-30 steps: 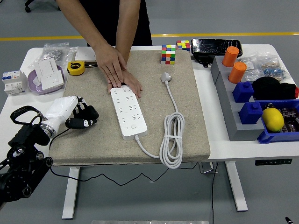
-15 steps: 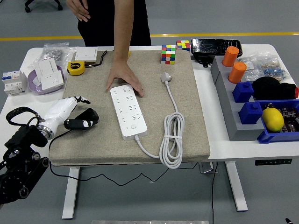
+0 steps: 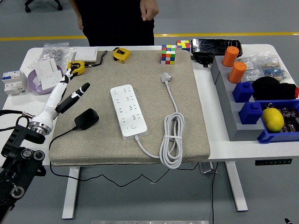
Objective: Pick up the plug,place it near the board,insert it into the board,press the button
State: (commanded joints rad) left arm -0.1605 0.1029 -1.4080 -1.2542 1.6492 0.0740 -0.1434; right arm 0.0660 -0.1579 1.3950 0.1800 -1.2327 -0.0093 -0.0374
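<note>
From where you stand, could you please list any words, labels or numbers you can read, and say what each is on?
No text is readable.
Power strip: markings too small.
Yellow tape measures: dark label patches, blurred.
Black plug: nothing legible.
White switch plate and breaker: print too small.

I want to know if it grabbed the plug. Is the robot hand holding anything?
No. The left hand is open above the mat, and the black plug lies loose below it.

White board [image 3: 128, 110], black plug [image 3: 86, 118], beige mat [image 3: 187, 126], multicoloured cube [image 3: 168, 54]
</note>
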